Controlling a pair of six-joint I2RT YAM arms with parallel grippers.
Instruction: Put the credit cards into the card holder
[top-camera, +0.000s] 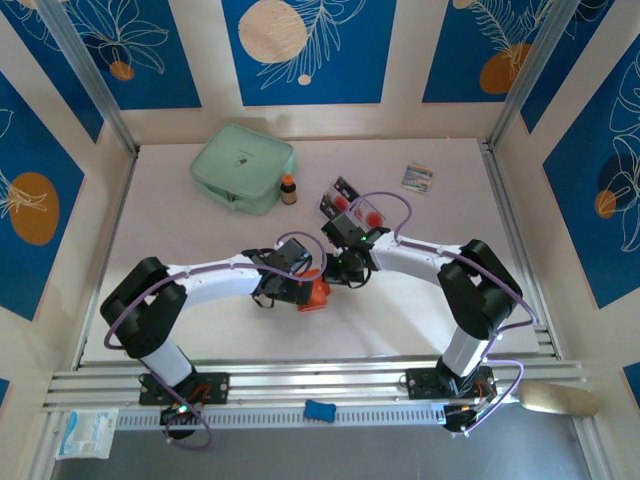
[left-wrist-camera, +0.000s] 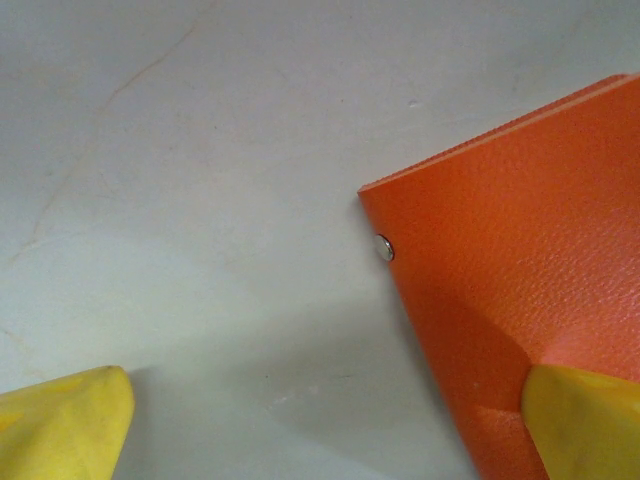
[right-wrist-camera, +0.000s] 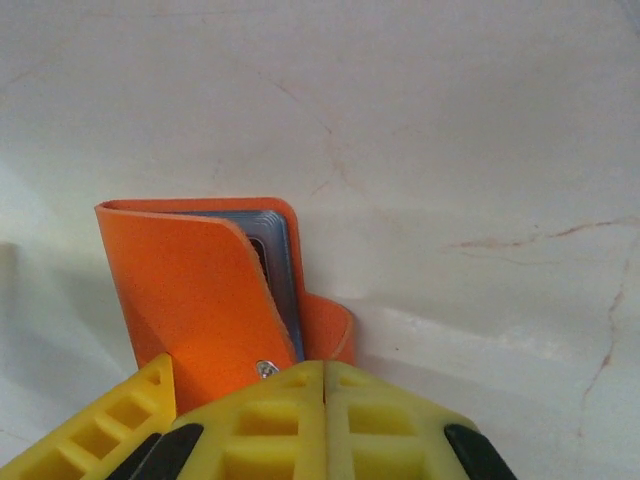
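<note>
Card holder (top-camera: 315, 292) at centre of table (top-camera: 240, 325), orange-red, at meeting point of the two arms. Partly open in right wrist view: flap curled over, grey inside (right-wrist-camera: 280, 250) seen edge-on, snap stud (right-wrist-camera: 265, 369) right by the fingertips. R gripper (right-wrist-camera: 323, 372) closed tight, yellow fingers flush, no gap. Tips touching holder's near edge; can't tell if flap is pinched betw. them. L gripper (left-wrist-camera: 325, 400) spread wide, nothing gripped: one finger (left-wrist-camera: 60, 430) over bare table, the other over holder's orange cover. Another item on table just beyond R arm, black w/ red marks, apart from holder. Mint-green pouch (top-camera: 243, 165) at back left, small bottle (top-camera: 288, 189) just beside it. Multicoloured packet (top-camera: 418, 178) at back right.
</note>
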